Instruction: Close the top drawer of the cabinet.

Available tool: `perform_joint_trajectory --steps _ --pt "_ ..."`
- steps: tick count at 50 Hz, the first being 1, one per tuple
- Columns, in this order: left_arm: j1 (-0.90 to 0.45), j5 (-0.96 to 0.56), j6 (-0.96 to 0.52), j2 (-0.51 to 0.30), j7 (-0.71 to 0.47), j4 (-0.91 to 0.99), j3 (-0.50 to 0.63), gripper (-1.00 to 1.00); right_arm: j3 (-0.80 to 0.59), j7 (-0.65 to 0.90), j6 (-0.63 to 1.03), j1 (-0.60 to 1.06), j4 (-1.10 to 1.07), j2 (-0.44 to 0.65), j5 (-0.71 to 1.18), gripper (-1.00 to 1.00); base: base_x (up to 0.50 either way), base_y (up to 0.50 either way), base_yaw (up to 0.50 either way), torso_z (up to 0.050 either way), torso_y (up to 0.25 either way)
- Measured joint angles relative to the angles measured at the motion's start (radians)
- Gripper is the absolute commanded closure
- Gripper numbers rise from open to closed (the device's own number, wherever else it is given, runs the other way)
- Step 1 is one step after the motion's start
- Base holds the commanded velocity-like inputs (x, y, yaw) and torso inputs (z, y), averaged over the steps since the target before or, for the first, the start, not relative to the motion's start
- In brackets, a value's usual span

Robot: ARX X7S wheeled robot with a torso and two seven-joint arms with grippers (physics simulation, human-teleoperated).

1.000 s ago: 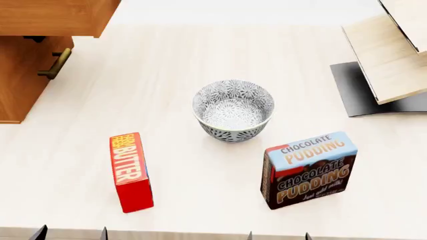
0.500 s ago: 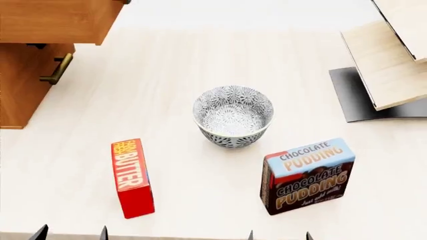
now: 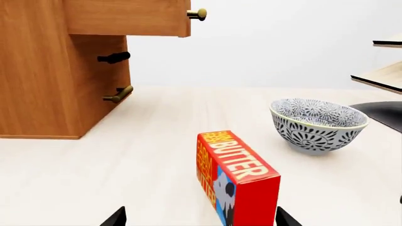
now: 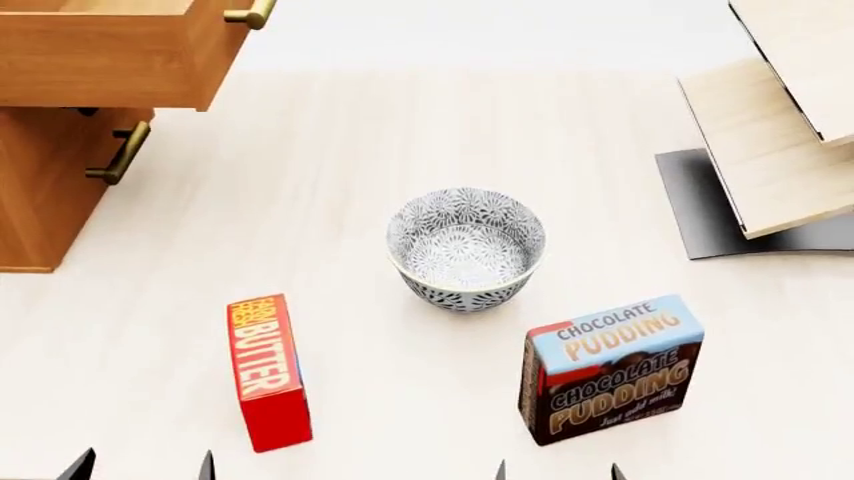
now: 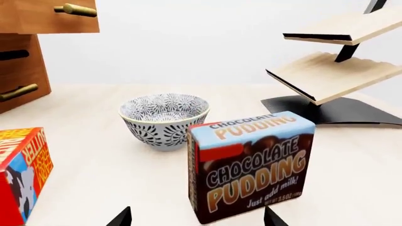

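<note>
The top drawer (image 4: 107, 55) stands pulled out from the orange-brown cabinet (image 4: 40, 195) at the far left, its brass handle (image 4: 251, 14) pointing toward the table's middle. The left wrist view shows the drawer (image 3: 125, 18) overhanging the cabinet (image 3: 44, 80); the right wrist view catches the drawer (image 5: 37, 16) at its edge. My left gripper (image 4: 143, 468) and right gripper (image 4: 558, 470) sit at the near table edge, both open and empty, far from the drawer. Only the black fingertips of the left gripper (image 3: 199, 217) and right gripper (image 5: 197, 217) show in the wrist views.
A lower drawer front with a brass handle (image 4: 120, 153) is shut. A patterned bowl (image 4: 466, 245) stands mid-table. A red butter box (image 4: 268, 372) lies ahead of the left gripper, a chocolate pudding box (image 4: 611, 365) ahead of the right. A pale shelf unit (image 4: 781, 130) stands far right.
The head view has tilted up: everything slid down the picture, and more of the open top drawer with its handle shows. Both grippers stay open in place.
</note>
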Motion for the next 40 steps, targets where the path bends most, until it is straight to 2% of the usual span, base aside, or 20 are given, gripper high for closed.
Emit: perform_joint_trajectory --steps 22,31,40 --pt "-0.002 -0.025 0.005 -0.023 -0.023 -0.002 0.026 -1.0 -0.027 0.027 0.002 0.003 -0.002 0.021 0.023 -1.0 0.0 0.0 0.0 0.048 0.0" --pt "-0.041 -0.063 -0.209 -0.042 -0.095 0.17 0.0 -1.0 -0.004 0.095 0.177 0.039 -0.147 0.033 0.034 -1.0 0.0 0.0 0.0 0.0 0.0" --pt "-0.063 -0.082 -0.327 -0.055 -0.139 0.273 -0.012 -1.0 0.004 0.135 0.265 0.059 -0.234 0.045 0.037 -1.0 0.0 0.0 0.0 0.0 0.0"
